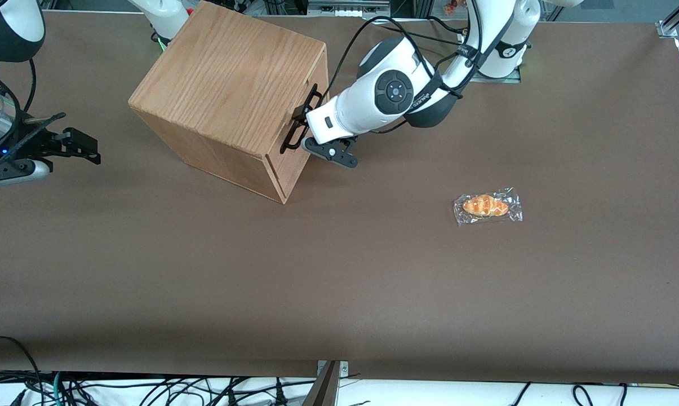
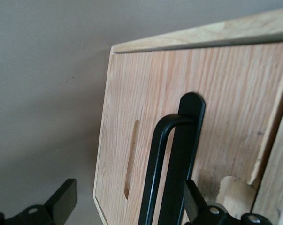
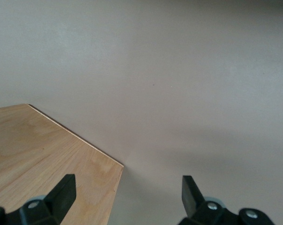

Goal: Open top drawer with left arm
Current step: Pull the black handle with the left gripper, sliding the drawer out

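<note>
Top drawer [image 2: 146, 140], oak-grain front, thin black bar handle [image 2: 153, 178], end effector [image 2: 127, 211] spread around it

A brown table [image 1: 339, 270] is carrying two things. A wooden box [image 1: 226, 96] is sitting directly on it, near the edge farthest from the front camera and toward the parked arm's end, turned at an angle to the table's edges. A wrapped pastry [image 1: 487, 206] in clear film is lying flat on the surface, nearer to the front camera than the box and toward the working arm's end, well apart from the box. The left arm's gripper [image 1: 308, 132] is hanging at the box's drawer face, fingers spread about the black handle [image 2: 172, 168].
</note>
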Available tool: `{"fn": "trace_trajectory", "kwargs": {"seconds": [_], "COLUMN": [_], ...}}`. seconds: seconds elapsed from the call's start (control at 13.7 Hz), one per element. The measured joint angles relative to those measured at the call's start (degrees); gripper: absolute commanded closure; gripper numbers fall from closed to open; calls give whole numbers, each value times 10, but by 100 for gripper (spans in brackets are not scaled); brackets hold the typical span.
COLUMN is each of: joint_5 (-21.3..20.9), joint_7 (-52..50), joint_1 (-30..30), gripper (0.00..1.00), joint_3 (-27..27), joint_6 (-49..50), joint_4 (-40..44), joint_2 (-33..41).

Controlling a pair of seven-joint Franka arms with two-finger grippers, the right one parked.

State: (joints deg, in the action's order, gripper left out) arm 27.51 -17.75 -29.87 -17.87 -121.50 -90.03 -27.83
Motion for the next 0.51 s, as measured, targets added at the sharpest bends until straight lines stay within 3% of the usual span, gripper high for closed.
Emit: {"fn": "trace_trajectory", "kwargs": {"seconds": [0.51], "joint_5": [-2], "joint_7": [0], "joint_1": [-2], "gripper": [0], "joint_3": [8], "joint_6": [-20], "joint_4": [0], "joint_2": [-22]}}
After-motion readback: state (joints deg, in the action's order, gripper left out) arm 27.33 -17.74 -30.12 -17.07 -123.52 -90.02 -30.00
